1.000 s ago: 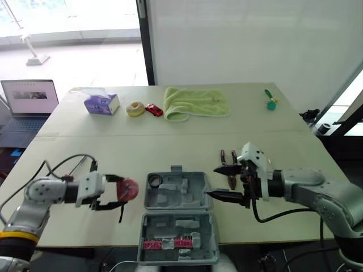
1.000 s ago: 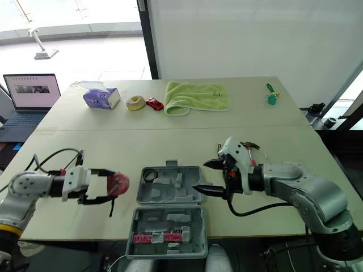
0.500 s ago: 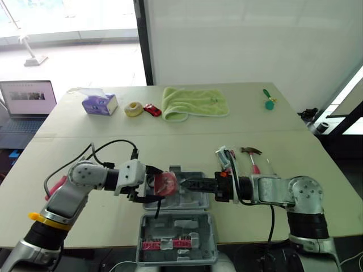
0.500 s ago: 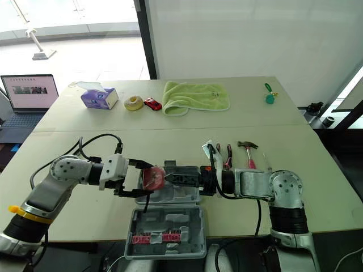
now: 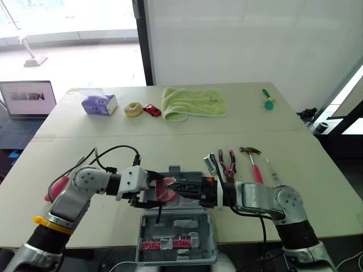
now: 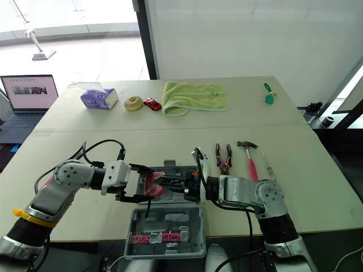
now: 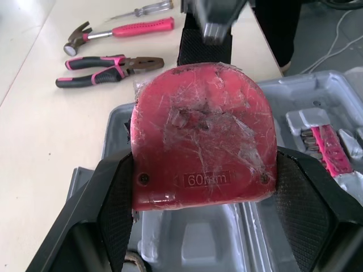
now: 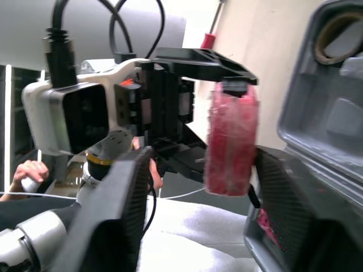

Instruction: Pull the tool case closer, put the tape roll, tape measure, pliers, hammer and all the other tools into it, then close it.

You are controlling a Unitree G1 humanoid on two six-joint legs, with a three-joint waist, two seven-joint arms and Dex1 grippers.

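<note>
The red tape measure [image 7: 203, 131] hangs over the open tool case [image 5: 195, 224], clamped flat-faced between the two black fingers of the left gripper [image 6: 146, 184]. The right gripper [image 5: 182, 187] meets it from the other side with its fingers spread wide, one on each side of the tape measure; whether they touch it cannot be told. The case sits at the middle of the tabletop's near edge, its lid folded out past that edge, and a tape roll [image 8: 340, 27] lies in a corner pocket of its tray. Toward the right edge, just beside the case, lie the pliers [image 5: 228, 164], the hammer [image 5: 253, 161] and a screwdriver [image 5: 272, 170] side by side. A green towel [image 5: 194, 103] lies along the far edge.
</note>
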